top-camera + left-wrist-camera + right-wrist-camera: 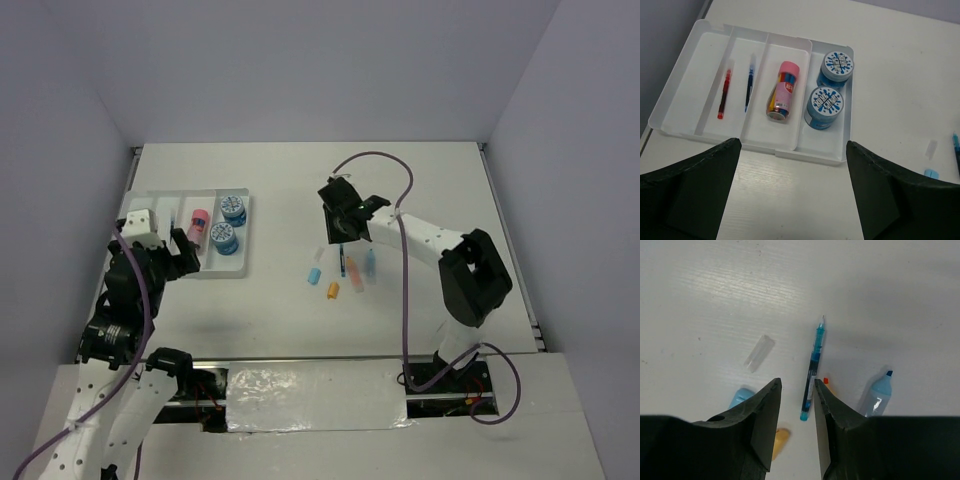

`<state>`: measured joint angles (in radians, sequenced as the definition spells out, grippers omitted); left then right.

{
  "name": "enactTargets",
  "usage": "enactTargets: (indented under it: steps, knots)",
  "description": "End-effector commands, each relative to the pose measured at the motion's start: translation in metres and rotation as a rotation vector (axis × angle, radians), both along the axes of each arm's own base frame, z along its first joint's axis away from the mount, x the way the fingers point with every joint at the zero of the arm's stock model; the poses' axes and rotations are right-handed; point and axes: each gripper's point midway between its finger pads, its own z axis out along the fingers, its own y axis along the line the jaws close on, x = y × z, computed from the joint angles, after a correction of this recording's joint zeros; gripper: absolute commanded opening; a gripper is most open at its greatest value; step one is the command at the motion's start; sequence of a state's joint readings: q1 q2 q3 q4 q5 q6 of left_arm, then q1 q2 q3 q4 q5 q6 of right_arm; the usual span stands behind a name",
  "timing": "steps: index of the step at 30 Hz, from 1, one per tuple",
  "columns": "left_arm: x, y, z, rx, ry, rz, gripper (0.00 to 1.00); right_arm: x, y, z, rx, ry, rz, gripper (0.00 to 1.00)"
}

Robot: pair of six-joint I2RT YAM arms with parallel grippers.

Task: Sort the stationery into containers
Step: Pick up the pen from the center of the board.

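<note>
The white four-compartment tray (180,193) sits at the left. In the left wrist view the tray (687,90) holds a red pen (725,94), a blue pen (749,82), a pink-orange cylinder (784,90) and two blue jars with blue-white lids (838,66) (823,106). My left gripper (792,146) is open and empty at the tray's near edge. My right gripper (796,386) is open and empty above a teal-blue pen (813,365), which lies in line with the gap between the fingers. Around the pen lie a clear cap (759,353), a light-blue cap (741,396), a peach cap (781,437) and a light-blue highlighter (877,394).
An orange tip (825,381) shows beside the right finger. In the top view the loose pieces (342,272) lie mid-table under the right gripper (339,238); the left gripper (183,250) is over the tray's near side. Grey walls enclose the table.
</note>
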<state>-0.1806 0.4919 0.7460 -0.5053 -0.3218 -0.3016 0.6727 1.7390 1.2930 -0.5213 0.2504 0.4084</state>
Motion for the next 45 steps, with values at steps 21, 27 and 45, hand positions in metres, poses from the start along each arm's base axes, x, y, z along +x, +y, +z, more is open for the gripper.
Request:
enactTargets:
  steps: [21,27,45]
  knots:
    - [0.015,-0.018,0.010,-0.031,-0.008,-0.068,0.99,0.006,0.003,-0.041,-0.038,0.087,-0.041,0.39]
    - [0.014,-0.020,0.010,-0.033,-0.012,-0.079,0.99,0.003,-0.001,-0.050,-0.046,0.099,-0.054,0.39]
    - [0.016,-0.023,0.009,-0.035,-0.008,-0.094,0.99,-0.002,-0.005,-0.071,-0.063,0.128,-0.066,0.38]
